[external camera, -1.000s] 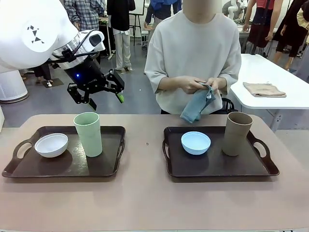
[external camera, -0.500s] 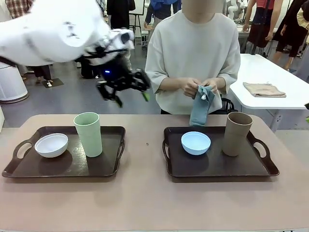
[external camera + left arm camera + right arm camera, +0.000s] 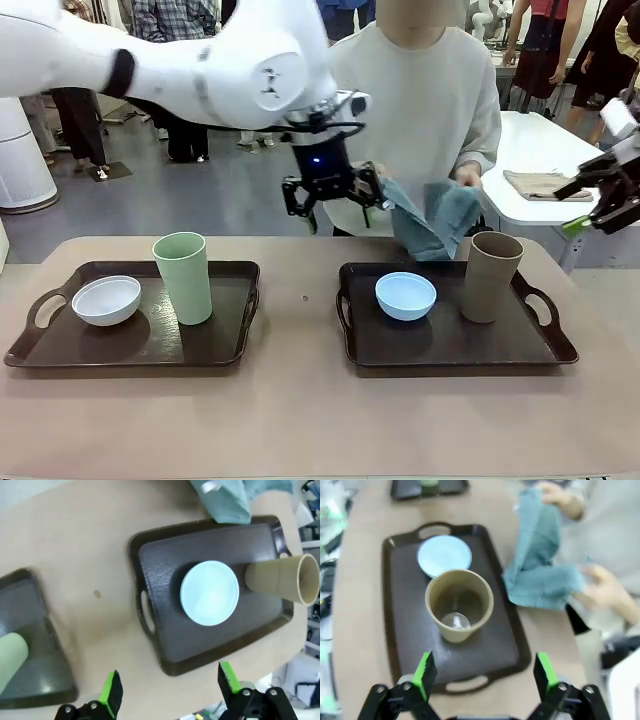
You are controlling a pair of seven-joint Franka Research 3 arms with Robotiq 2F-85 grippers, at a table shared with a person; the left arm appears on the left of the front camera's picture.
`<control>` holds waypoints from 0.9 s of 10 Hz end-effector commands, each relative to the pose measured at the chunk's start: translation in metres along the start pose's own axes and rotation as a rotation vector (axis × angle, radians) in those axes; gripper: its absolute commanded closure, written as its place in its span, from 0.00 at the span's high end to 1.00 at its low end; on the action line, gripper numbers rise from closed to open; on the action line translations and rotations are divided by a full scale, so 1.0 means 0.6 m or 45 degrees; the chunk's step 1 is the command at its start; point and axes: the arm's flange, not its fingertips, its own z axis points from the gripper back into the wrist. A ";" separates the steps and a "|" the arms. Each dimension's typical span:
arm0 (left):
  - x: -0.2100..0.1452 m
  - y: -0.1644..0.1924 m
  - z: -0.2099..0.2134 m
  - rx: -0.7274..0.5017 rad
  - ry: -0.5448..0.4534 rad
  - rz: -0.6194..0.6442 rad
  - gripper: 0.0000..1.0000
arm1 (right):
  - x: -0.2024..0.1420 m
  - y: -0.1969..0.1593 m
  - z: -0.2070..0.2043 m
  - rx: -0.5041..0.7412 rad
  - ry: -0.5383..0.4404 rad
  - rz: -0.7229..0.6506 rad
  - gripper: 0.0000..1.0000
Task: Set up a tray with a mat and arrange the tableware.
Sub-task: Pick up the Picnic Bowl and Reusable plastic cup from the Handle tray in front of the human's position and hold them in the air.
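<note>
Reaching across the middle of the table, my left gripper [image 3: 338, 212] hangs with its fingers spread wide and nothing between them. It is just beside the teal mat [image 3: 432, 218], which the person holds up in both hands [image 3: 602, 594] over the far edge of the right-hand tray [image 3: 352, 345]. My right gripper [image 3: 483, 676] is spread as well and empty, looking down on the tan tumbler [image 3: 459, 605] from the outer side. That tumbler stands upright at the tray's outer end, with the light blue bowl [image 3: 405, 295] beside it, nearer the centre. On the left-hand tray [image 3: 160, 345] sit the white bowl [image 3: 106, 300] and the pale green tumbler [image 3: 183, 277], both well apart from either gripper.

I read the step in hand as taking the mat from the person. To do it well I would bring the left fingers onto a single hanging fold, away from the person's fingers. I would close only once cloth sits between both pads, since a bunched grab would be hard to lay flat. The mat cannot go down while the bowl and tumbler occupy the tray. So I judge the right arm should lift the tumbler clear first, gripping low on its wall so it does not tip. The cloth looks limp and likely to swing, so I would move slowly and carry it high over the tumbler's rim.
</note>
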 end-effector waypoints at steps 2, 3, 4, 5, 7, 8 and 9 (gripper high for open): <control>0.052 -0.082 -0.014 0.088 0.030 0.037 1.00 | -0.039 -0.017 0.012 0.257 0.036 0.129 1.00; 0.054 -0.093 -0.017 0.089 0.014 0.036 1.00 | -0.047 -0.018 0.014 0.267 0.041 0.111 1.00; 0.048 -0.095 -0.016 0.066 0.006 0.011 1.00 | -0.051 -0.014 0.020 0.240 0.052 0.039 1.00; 0.032 -0.072 -0.029 0.054 0.028 0.018 1.00 | -0.034 -0.002 -0.007 0.241 0.012 0.085 1.00; 0.032 -0.072 -0.029 0.054 0.028 0.018 1.00 | -0.034 -0.002 -0.007 0.241 0.012 0.085 1.00; 0.032 -0.072 -0.029 0.054 0.028 0.018 1.00 | -0.034 -0.002 -0.007 0.241 0.012 0.085 1.00; 0.032 -0.072 -0.029 0.054 0.028 0.018 1.00 | -0.034 -0.002 -0.007 0.241 0.012 0.085 1.00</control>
